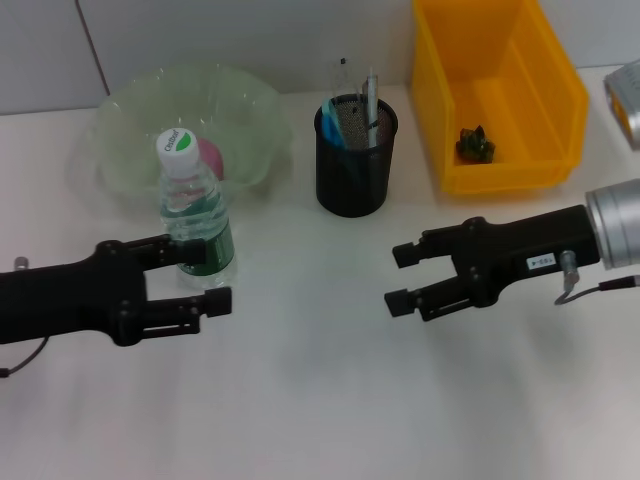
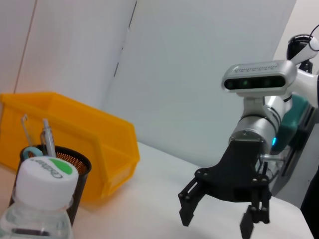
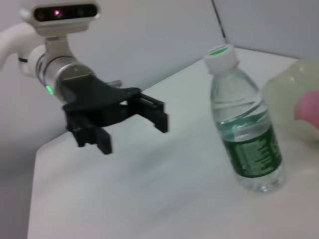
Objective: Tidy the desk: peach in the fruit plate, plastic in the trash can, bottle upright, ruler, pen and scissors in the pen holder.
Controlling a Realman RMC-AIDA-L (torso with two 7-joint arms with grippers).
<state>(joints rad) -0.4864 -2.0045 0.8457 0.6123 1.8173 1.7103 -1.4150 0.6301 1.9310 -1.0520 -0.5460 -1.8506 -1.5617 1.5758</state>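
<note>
Left claw [image 1: 200,272] beside upright bottle [image 1: 196,212]

peach [image 1: 210,158] in plate [image 1: 130,110], bottle [image 1: 197,215] before — holder [image 1: 355,165] right

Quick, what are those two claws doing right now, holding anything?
Left gripper: open, holding nothing, its fingers beside the upright bottle.
Right gripper: open, empty, over the bare table.
</note>
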